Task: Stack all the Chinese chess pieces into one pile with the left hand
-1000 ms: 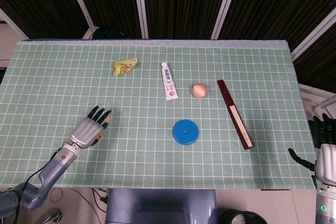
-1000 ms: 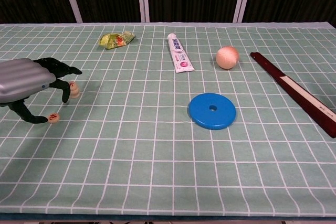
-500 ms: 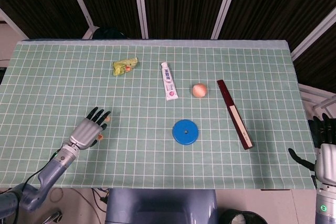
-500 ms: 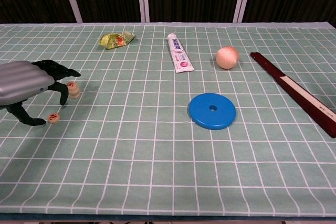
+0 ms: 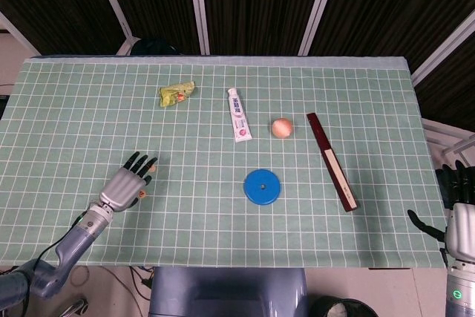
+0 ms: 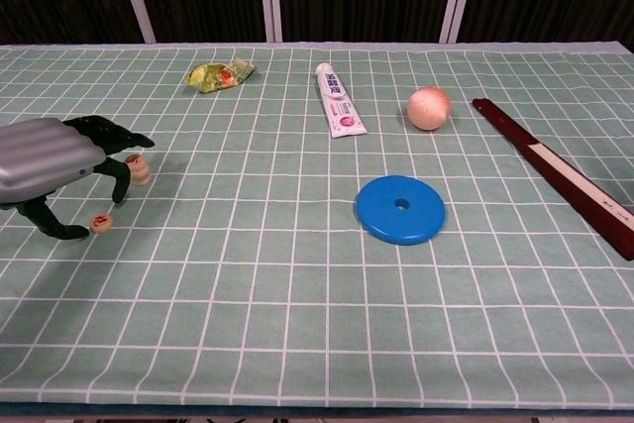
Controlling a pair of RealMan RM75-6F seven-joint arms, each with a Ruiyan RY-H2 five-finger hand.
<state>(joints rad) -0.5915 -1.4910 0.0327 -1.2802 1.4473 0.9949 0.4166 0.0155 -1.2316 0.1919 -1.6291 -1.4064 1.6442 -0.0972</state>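
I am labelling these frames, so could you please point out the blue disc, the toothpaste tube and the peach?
blue disc (image 6: 400,209), chest view, on its top face.
toothpaste tube (image 6: 340,102), chest view, mid-body.
peach (image 6: 429,108), chest view, centre of its front.

Chess pieces: a stack and one single piece; the stack's count cannot be told. One each: snack packet, tube, ball, blue disc, dark red stick.

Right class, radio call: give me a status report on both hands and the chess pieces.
Left hand open, hovering over the pieces. Right hand open, off the table edge. Small chess stack and single chess piece apart. Nothing between them.
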